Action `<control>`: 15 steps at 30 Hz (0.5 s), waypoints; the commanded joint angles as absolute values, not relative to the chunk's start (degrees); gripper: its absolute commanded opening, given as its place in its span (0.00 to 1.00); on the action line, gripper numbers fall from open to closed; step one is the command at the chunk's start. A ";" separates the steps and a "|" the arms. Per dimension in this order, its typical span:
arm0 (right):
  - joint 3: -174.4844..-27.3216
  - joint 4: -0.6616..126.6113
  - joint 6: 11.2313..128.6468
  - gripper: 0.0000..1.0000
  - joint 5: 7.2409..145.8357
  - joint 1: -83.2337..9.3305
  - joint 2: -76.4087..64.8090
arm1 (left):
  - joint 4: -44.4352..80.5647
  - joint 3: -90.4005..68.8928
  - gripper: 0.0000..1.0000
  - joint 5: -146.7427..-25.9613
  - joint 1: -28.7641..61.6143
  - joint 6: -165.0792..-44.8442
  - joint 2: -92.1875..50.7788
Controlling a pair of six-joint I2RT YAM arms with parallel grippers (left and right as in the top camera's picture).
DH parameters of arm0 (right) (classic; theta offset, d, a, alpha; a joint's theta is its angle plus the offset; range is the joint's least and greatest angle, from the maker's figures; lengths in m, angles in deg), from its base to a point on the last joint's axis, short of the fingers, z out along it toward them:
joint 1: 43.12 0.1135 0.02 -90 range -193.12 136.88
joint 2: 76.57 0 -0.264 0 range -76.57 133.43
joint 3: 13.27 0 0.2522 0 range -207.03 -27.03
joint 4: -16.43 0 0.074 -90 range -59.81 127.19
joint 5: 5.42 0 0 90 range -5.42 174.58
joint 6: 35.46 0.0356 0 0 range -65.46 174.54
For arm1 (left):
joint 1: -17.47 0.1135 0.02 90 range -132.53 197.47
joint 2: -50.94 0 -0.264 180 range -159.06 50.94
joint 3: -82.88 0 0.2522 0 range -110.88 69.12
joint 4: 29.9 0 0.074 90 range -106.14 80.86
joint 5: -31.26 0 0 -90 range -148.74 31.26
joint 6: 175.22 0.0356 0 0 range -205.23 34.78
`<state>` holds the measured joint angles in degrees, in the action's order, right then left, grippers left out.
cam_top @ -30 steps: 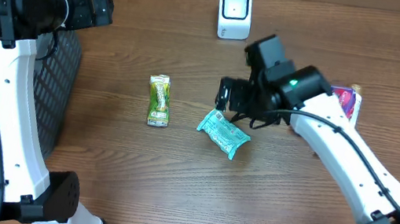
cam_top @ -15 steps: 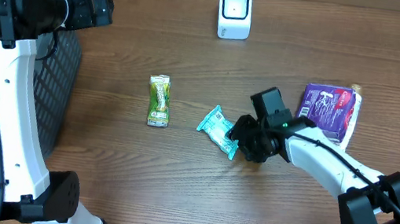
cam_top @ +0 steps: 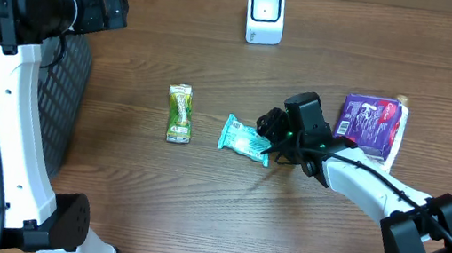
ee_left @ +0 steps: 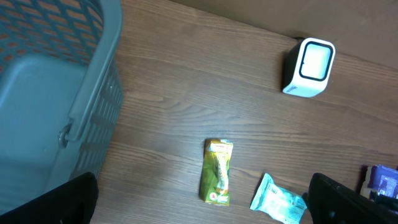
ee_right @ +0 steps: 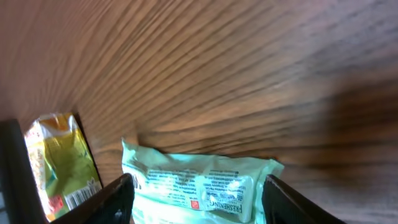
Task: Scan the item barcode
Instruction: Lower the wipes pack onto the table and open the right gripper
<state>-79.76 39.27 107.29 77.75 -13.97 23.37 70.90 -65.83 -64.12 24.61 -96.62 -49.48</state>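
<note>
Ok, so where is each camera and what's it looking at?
Overhead: above the table, looking straight down; left arm, right arm show.
Left wrist: high up, looking down at basket, scanner, green packet; left fingers in bottom corners.
Right wrist: low over the table, close on the teal packet between right fingers.
Shared: all three see the teal packet.
</note>
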 commanded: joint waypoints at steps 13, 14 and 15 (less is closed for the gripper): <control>-79.84 45.85 97.13 0.81 64.44 -18.86 26.17 | 70.66 -66.73 1.00 -64.30 24.59 -95.51 -49.68; -79.84 45.48 97.13 0.81 63.89 -18.86 26.41 | 70.64 -66.73 1.00 -64.30 24.59 -95.51 -49.68; -79.84 45.02 97.11 0.81 63.19 -18.86 26.65 | 70.64 -66.73 1.00 -64.32 24.59 -95.51 -49.68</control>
<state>-79.76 45.72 98.00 65.16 -19.06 25.25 70.88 -65.83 -64.12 24.61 -96.62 -49.48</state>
